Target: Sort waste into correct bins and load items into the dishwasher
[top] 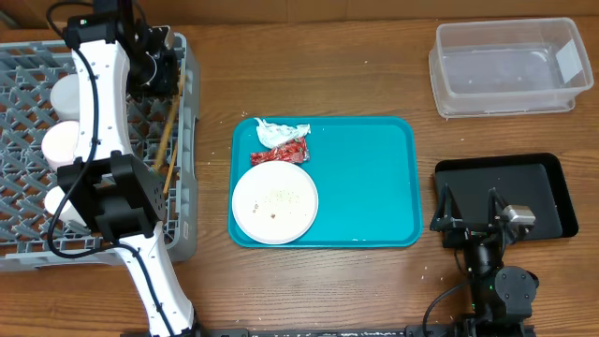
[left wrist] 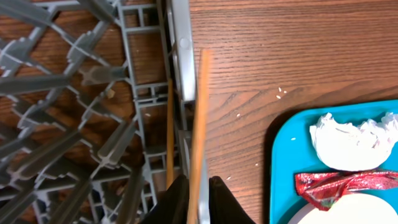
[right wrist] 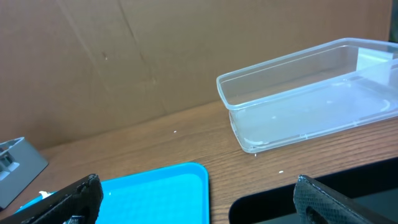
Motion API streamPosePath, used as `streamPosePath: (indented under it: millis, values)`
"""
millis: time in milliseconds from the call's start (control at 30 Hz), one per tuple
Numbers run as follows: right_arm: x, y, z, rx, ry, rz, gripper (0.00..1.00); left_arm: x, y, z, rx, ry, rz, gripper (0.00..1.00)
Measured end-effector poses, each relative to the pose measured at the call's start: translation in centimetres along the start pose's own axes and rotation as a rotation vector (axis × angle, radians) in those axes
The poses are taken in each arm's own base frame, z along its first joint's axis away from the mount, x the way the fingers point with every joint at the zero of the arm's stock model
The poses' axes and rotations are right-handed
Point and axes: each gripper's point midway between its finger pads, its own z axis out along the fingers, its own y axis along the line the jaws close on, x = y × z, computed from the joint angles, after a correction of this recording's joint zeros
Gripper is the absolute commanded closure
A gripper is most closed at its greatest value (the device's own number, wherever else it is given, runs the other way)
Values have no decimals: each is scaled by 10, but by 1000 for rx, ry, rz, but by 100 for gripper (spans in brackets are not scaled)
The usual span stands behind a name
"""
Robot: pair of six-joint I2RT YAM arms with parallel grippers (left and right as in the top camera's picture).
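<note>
**A:** Where is the left claw (left wrist: 198,200)?

**B:** Over the right edge of the grey dish rack (top: 28,84), at its far corner. It is clamped on a light-wood chopstick (left wrist: 199,118), which runs out from between the fingers along the rack's rim.

**A:** And the other chopstick (left wrist: 170,130)?

**B:** It lies just inside the rim, down among the lattice and close beside the held one. No claw touches it.

**A:** What else sits in the rack?

**B:** Three pale round dishes (top: 58,145) stand in a column on its left part, partly hidden by the left arm. I cannot tell cup from bowl there.

**A:** What about the waste?

**B:** It is on the teal tray (top: 374,187) in the middle of the worktop (top: 328,56). The crumpled napkin (top: 281,133) is at the tray's far left corner, and the red wrapper (top: 280,153) is right against its near side. The round white plate (top: 274,203) sits just below the wrapper, with rice grains (top: 277,197) scattered on it. A few stray grains (left wrist: 281,92) lie on the bare wood between rack and tray.

**A:** And the bins?

**B:** The clear tub (top: 510,70) stands at the far right. The black tray (top: 543,183) is nearer, to the right of the teal tray.

**A:** And the right claw (top: 468,211)?

**B:** It is spread wide apart and holds nothing. It hangs over the black tray's left edge and points toward the tub.
</note>
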Motion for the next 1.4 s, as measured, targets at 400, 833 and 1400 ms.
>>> streamPosePath:
  millis: [400, 833, 1400]
  values:
    - [0, 0, 0, 0, 0, 0, 0, -2, 6, 0, 2, -14, -24, 85]
    - [0, 0, 0, 0, 0, 0, 0, 15, -37, -32, 219, 49, -115, 0]
    - [0, 0, 0, 0, -1, 0, 0, 78, -144, -200, 347, -156, 43, 0]
